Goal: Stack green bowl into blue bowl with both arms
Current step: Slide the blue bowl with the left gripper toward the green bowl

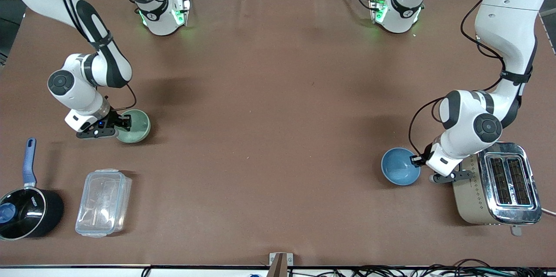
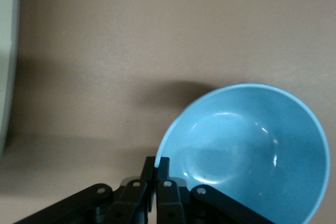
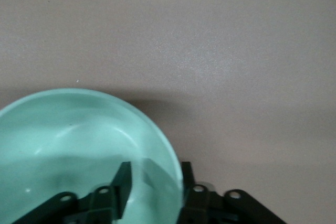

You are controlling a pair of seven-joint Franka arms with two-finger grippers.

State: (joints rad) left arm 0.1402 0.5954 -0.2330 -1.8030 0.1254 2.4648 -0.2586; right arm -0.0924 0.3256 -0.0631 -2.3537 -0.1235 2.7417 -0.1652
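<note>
- Sage-green and matte, the green bowl (image 1: 134, 126) is being closed on at its rim by the right gripper (image 1: 123, 122) toward the right arm's end of the table, with one finger (image 3: 122, 183) inside the wall and the other outside it, as the right wrist view shows.
- That bowl is still being rested on the brown table (image 1: 269, 94).
- The blue bowl (image 1: 400, 166) is being pinched at its rim by the left gripper (image 1: 418, 160) toward the left arm's end of the table, just beside the toaster (image 1: 499, 183); in the left wrist view the fingers (image 2: 163, 174) are being pressed together on the rim's edge.
- That bowl's wall appears to be tilted, so it is perhaps being tipped or lifted slightly.
- Only the grasp on the blue bowl is judged to be made, so the task is being counted as only at its start.
- The bowls are being kept well apart, with most of the table's width between them.
- What is left is judged to be gripping the green bowl, bringing the two together and nesting the green bowl in the blue one.
- A black saucepan (image 1: 26, 212) and a clear plastic container (image 1: 103, 202) are being left untouched near the front camera, at the right arm's end.
</note>
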